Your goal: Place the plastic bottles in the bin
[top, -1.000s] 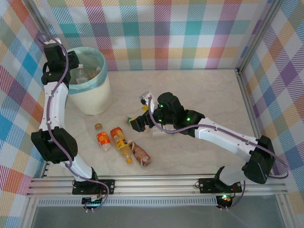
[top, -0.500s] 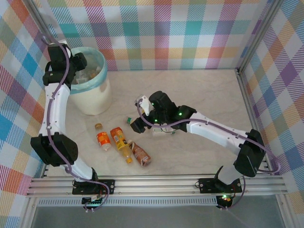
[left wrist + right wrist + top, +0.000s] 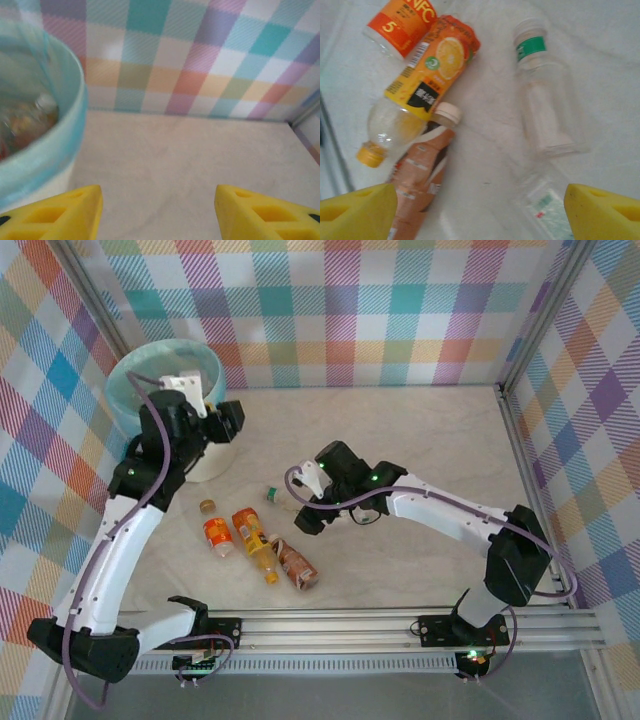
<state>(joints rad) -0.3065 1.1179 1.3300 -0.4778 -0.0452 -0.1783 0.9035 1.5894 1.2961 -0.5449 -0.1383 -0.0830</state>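
Bottles are lying loose on the pale marble-look table [image 3: 430, 440], left of centre on the near side: a clear ribbed plastic bottle with white cap and green band [image 3: 542, 100], an orange-labelled bottle with orange cap [image 3: 420, 100], a brown-labelled bottle with white cap [image 3: 422, 175] and a red-and-orange-labelled bottle [image 3: 402, 22]. They are looking empty, so probably light, thin-walled, smooth and rolling easily (a hard squeeze may dent them). Gripping across the middle of the round body seems safest. The right gripper [image 3: 480, 207] is hovering over them, its yellow foam pads [image 3: 357, 207] spread wide and holding nothing. The left gripper [image 3: 157, 210] is hanging beside the round white bin with blue-green bag [image 3: 55, 145] at far left, parted and empty too.
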